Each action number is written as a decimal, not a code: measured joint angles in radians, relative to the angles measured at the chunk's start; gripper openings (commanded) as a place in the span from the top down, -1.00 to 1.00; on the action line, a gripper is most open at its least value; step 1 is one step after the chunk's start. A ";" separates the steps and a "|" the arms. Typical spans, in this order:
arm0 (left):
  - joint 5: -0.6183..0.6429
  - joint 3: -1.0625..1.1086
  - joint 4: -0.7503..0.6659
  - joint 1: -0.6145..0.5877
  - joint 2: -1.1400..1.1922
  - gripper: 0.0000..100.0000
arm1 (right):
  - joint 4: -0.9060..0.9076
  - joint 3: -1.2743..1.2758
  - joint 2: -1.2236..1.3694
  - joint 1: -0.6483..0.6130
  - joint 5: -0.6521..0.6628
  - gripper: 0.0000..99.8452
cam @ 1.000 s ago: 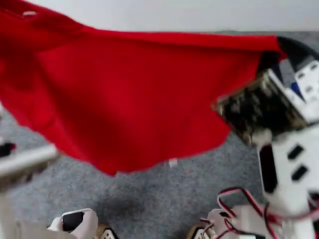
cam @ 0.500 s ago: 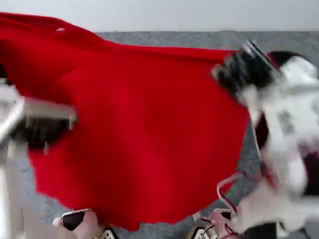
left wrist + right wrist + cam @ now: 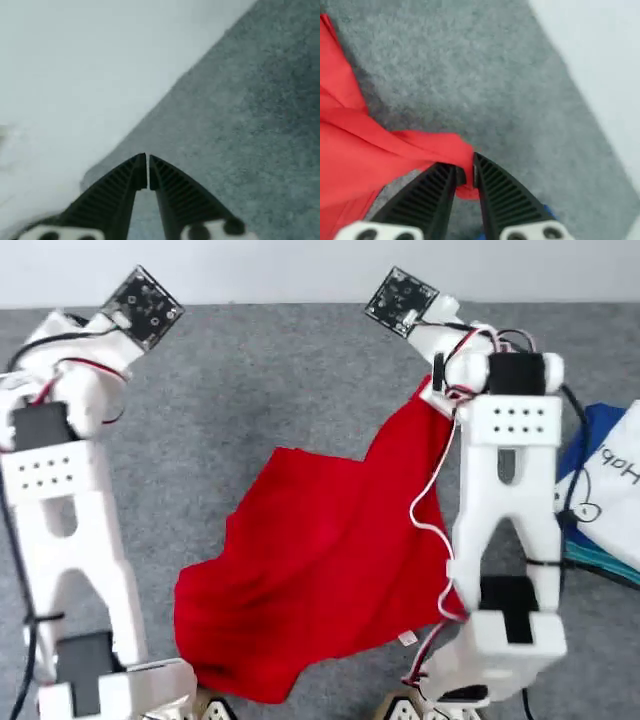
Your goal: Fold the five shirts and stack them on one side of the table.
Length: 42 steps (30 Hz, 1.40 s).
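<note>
At ten o'clock we see the left gripper (image 3: pixel 147 159) closed on nothing above the grey mat (image 3: pixel 250 380). The red shirt (image 3: pixel 330 570) sprawls centre to seven o'clock, its one-o'clock corner clamped in the right gripper (image 3: pixel 466 167).

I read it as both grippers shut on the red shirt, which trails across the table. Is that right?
Not both. The right gripper is shut on the red shirt, which trails across the table. The left gripper is shut on nothing, as the left wrist view shows.
</note>
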 measured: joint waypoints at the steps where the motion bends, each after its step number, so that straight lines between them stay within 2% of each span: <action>1: 0.000 0.000 -0.002 0.009 0.028 0.97 | -0.003 0.000 0.021 0.002 0.000 0.98; 5: 0.005 0.002 0.018 0.075 0.120 0.97 | -0.003 0.003 0.068 -0.008 -0.014 0.98; 9: 0.118 0.002 0.091 0.189 0.216 0.96 | 0.014 0.003 0.091 -0.005 -0.040 0.98; 16: 0.293 -0.051 0.245 0.376 0.381 0.66 | 0.092 0.003 0.091 0.009 -0.046 0.98; 21: 0.374 -0.198 0.373 0.439 0.520 0.63 | 0.130 0.003 0.091 0.075 -0.046 0.98; 27: 0.382 -0.439 0.479 0.453 0.746 0.62 | 0.184 0.003 0.091 0.107 -0.046 0.98; 37: 0.411 -0.957 0.703 0.439 1.140 0.64 | 0.184 0.003 0.091 0.112 -0.046 0.98; 39: 0.410 -1.034 0.726 0.440 1.220 0.73 | 0.184 0.003 0.091 0.112 -0.046 0.98; 42: 0.411 -1.105 0.744 0.443 1.280 0.99 | 0.184 0.003 0.091 0.112 -0.046 0.98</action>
